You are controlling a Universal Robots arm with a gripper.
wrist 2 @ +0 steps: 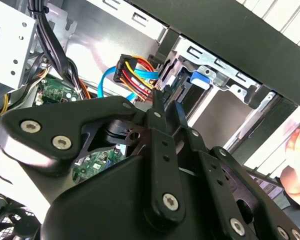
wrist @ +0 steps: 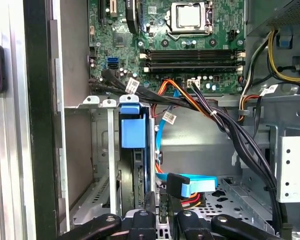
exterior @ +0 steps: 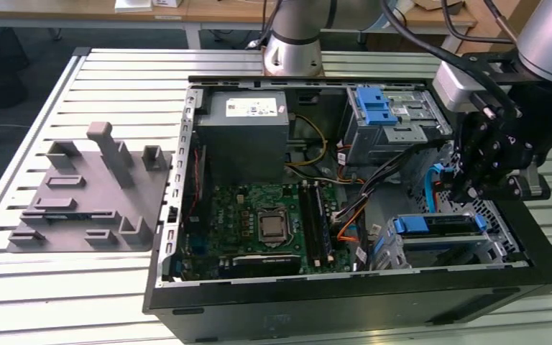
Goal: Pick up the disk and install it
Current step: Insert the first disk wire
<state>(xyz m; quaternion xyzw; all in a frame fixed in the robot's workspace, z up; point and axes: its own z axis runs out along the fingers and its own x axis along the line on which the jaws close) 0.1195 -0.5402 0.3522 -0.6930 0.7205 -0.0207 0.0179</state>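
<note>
The disk (wrist: 132,150) sits in its drive bay (exterior: 448,241) beside tangled cables (wrist: 225,125), jaws nearly closed, gripping nothing.

Setting: a robotics lab or test workshop. I work at a slatted aluminium bench (exterior: 372,61), with my arm's base (exterior: 293,50) bolted just behind an opened desktop computer case (exterior: 353,302). Beside the case sits a grey fixture tray (exterior: 89,190) with moulded posts. Beyond the case, wooden desks (exterior: 218,11) stand on a dark floor.
</note>
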